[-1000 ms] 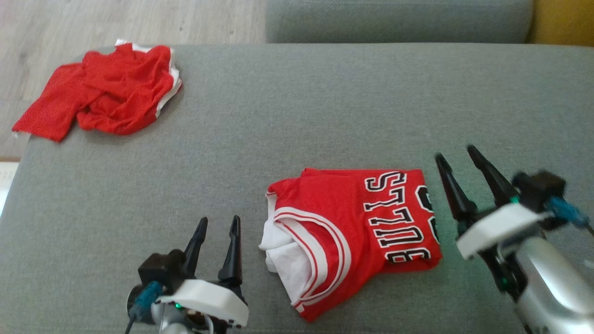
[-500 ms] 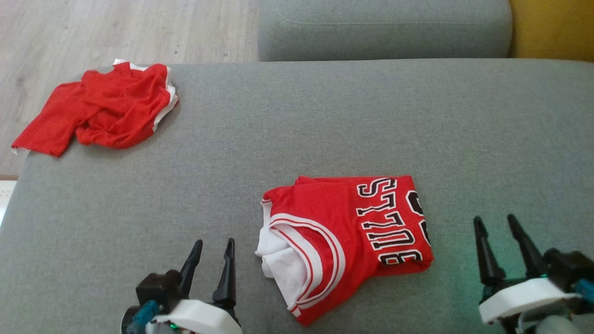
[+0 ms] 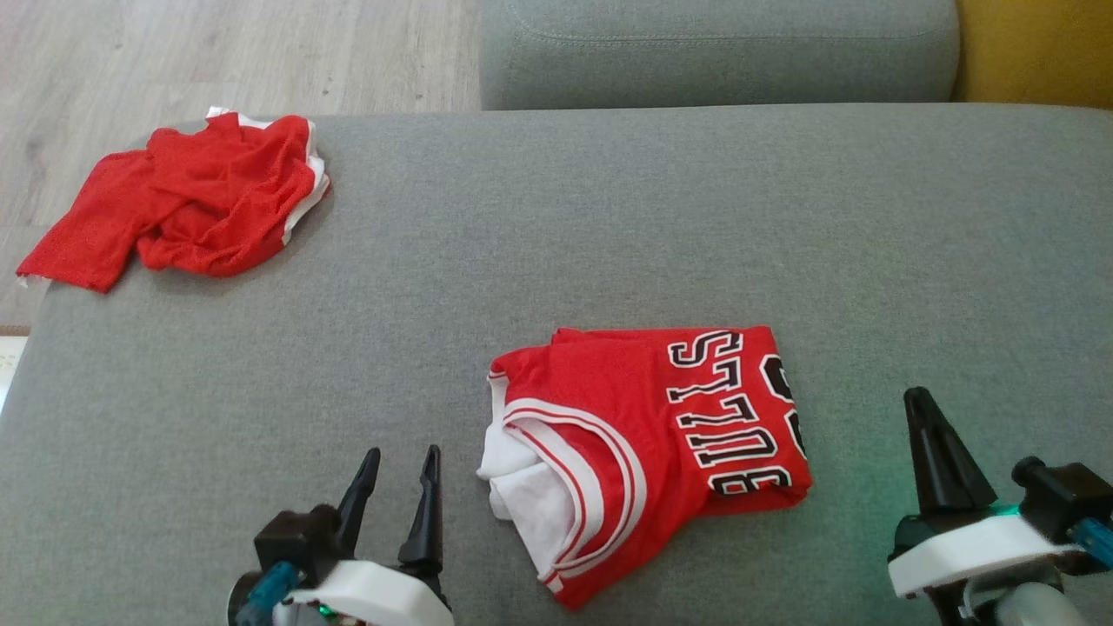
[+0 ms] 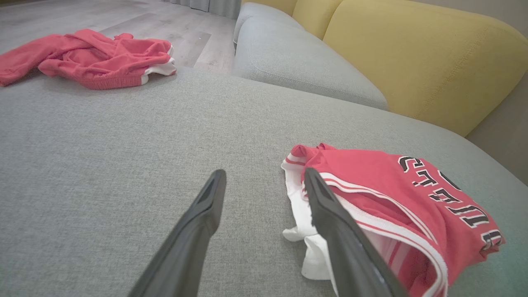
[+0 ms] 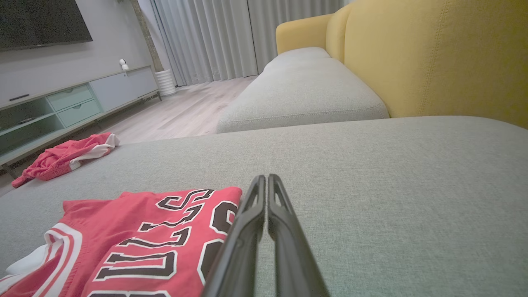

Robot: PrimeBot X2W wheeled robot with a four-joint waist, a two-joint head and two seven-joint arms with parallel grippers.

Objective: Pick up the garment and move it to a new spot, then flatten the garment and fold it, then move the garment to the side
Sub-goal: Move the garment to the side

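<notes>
Soft even daylight; faint shadow under the crumpled red mesh garment [image 3: 183,200]. Green tint on the grey woven sofa seat [image 3: 869,474] by the right gripper [image 3: 922,402]. Wrist views bow at edges.

jersey [image 5: 136,243]: bottom edge of right wrist view cuts it, number half behind right gripper [image 5: 267,178] | left gripper [image 4: 264,173]: one finger covers part of jersey's white lining | television [image 5: 41,20]: cropped at top-left corner

At left wrist [image 3: 369,596] jaws spread, empty; at right wrist [image 3: 974,546] jaws pressed together.
</notes>
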